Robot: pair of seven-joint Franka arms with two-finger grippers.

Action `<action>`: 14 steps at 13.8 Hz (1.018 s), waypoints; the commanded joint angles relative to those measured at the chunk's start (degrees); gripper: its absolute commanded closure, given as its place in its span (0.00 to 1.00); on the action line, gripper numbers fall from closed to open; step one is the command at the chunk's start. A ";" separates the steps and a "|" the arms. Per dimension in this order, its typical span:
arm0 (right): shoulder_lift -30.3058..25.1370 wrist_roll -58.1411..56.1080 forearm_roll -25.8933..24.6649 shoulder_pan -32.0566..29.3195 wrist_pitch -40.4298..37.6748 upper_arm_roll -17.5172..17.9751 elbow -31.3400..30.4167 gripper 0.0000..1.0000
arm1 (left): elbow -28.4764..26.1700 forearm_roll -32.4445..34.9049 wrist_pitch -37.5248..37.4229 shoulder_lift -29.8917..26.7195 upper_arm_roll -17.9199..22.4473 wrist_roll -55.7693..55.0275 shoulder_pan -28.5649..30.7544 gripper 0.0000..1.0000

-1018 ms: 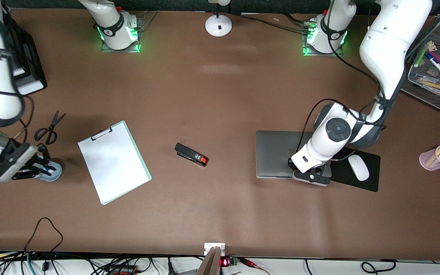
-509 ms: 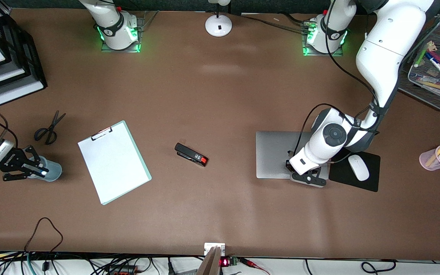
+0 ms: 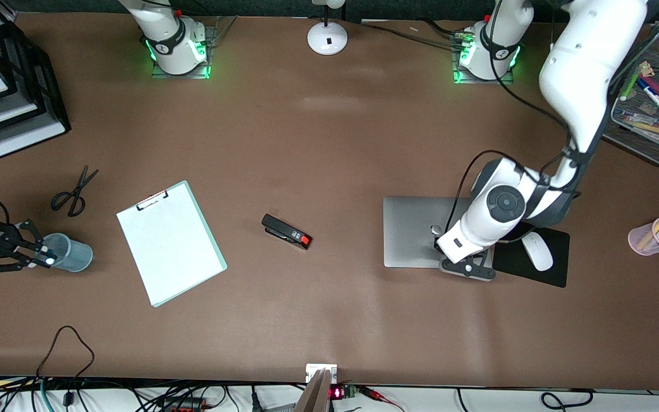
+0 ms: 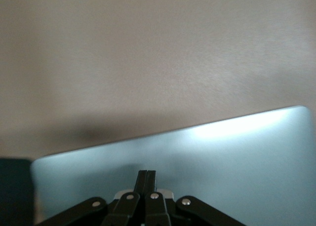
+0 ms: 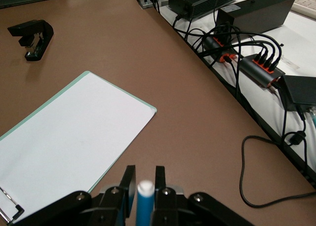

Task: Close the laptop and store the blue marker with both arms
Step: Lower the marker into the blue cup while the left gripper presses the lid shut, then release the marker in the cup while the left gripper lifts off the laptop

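White clipboard (image 3: 170, 242) and black stapler (image 3: 286, 231) mid-bench, scissors (image 3: 73, 191) and what looks like a clear cup (image 3: 70, 253) toward the right arm's end, white mouse (image 3: 536, 251) on black pad (image 3: 555, 270), mesh tray (image 3: 632, 133) at a corner

Nothing here carries writing I can make out; the clipboard (image 3: 170, 242) sheet is blank, and the stapler (image 3: 286, 232) beside it toward the left arm's end shows only an orange patch with no readable mark. The small red lit display (image 3: 336, 393) at the table's edge nearest the front camera glows, but its digits cannot be read
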 commanded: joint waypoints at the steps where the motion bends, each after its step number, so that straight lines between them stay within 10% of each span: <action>1: 0.46 -1.56 1.90 -1.66 -2.52 0.86 1.14 0.00 | -0.72 0.17 -9.07 -6.69 -3.23 0.18 1.70 0.98; 8: -5.68 23.33 -6.14 2.19 -3.84 0.86 0.96 0.00 | 7.54 -9.50 -35.09 -16.70 -19.65 4.23 15.66 0.87; 9: -7.69 29.75 -10.10 3.68 -3.84 0.95 0.79 0.00 | 7.54 -9.58 -37.72 -18.55 -21.15 4.40 16.81 0.76; 11: -11.13 41.45 -17.22 6.50 -4.45 0.86 -0.17 0.00 | 7.72 -9.76 -41.87 -21.54 -22.74 4.32 17.61 0.02; 14: -15.26 58.68 -25.85 9.84 -9.35 0.86 -0.71 0.00 | 10.52 -9.85 -42.67 -22.26 -22.84 4.40 17.27 0.00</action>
